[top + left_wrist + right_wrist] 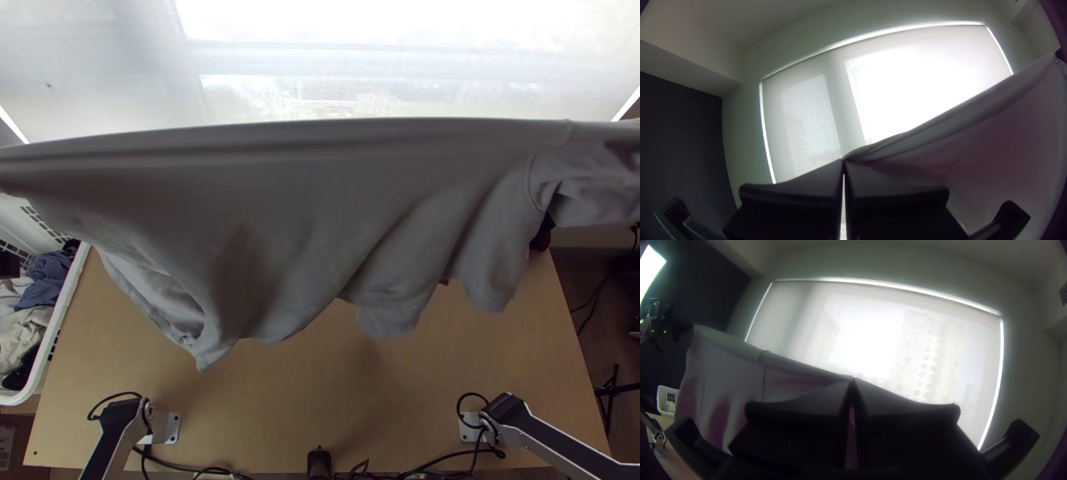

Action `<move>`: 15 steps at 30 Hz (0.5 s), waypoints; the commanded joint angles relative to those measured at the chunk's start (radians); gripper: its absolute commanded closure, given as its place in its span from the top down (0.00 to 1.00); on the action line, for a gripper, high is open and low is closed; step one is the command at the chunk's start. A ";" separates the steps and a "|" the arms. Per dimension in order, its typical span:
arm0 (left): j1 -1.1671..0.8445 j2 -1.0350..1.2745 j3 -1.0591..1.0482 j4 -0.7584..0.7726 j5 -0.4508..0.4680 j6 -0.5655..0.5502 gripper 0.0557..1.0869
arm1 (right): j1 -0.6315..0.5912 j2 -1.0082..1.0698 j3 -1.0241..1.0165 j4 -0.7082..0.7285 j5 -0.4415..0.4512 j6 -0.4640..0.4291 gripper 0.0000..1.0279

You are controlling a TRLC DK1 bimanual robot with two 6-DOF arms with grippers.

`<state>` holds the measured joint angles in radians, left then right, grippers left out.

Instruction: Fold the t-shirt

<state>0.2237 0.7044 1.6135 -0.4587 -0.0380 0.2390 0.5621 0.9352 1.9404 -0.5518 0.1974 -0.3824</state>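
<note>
Across top view's upper half, we had t-shirt [280, 208] stretched above surface [280, 408], left pincer [843, 162] and right pincer [852, 379] clenched on it; seemingly no folds made, lowering and folding ahead.

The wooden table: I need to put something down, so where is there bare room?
Bare wood on the table lies between the hanging t-shirt and the arms' bases, and beside the basket. Cables crowd the near edge; the shirt hides the far part.

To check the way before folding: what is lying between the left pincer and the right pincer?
Between the left pincer and the right pincer hangs the t-shirt, drawn taut along its top, as the right wrist view shows.
</note>
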 commanded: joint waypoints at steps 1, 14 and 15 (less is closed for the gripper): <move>0.000 -0.074 -0.003 -0.106 0.026 0.031 0.03 | 0.004 -0.044 0.074 -0.132 -0.007 0.022 0.02; 0.005 -0.240 -0.165 -0.356 0.056 -0.017 0.03 | -0.039 -0.159 -0.054 -0.338 -0.007 0.169 0.03; 0.006 -0.241 -0.205 -0.356 0.066 -0.023 0.03 | -0.039 -0.167 -0.092 -0.327 -0.007 0.188 0.03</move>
<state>0.2256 0.5282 1.5444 -0.7395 0.0071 0.2352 0.5381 0.8200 1.9675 -0.8341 0.1871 -0.2768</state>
